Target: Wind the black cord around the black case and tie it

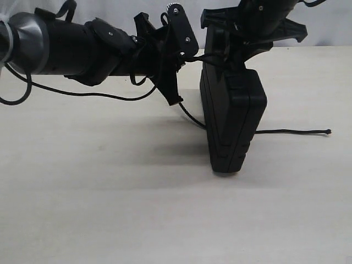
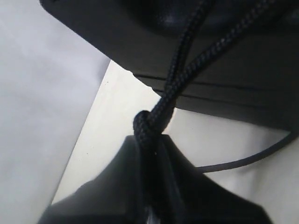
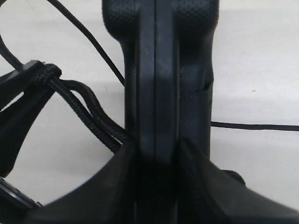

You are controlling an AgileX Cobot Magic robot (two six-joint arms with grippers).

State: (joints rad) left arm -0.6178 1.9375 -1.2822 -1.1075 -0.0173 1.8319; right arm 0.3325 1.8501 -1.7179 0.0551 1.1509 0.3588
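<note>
Counter (image 1: 110, 209) in the exterior view bears the black case (image 1: 234, 118), standing on one narrow end. The right pincer (image 1: 242, 44) grips its top from above. The left pincer (image 1: 184, 55) sits just beside the case's upper left edge with the black cord (image 1: 291, 131) running from it. One strand trails past the case's foot and lies along the counter to the right.

In the left wrist view, the left pincer (image 2: 149, 144) is pressed together on the black cord (image 2: 187, 60) right at a knot (image 2: 145, 126). Two strands rise from there against the black case (image 2: 233, 84).

In the right wrist view, the right pincer (image 3: 156, 154) clamps the black case (image 3: 159, 70) across its seam. The doubled black cord (image 3: 79, 107) reaches from the case's side to the left pincer (image 3: 28, 84).
</note>
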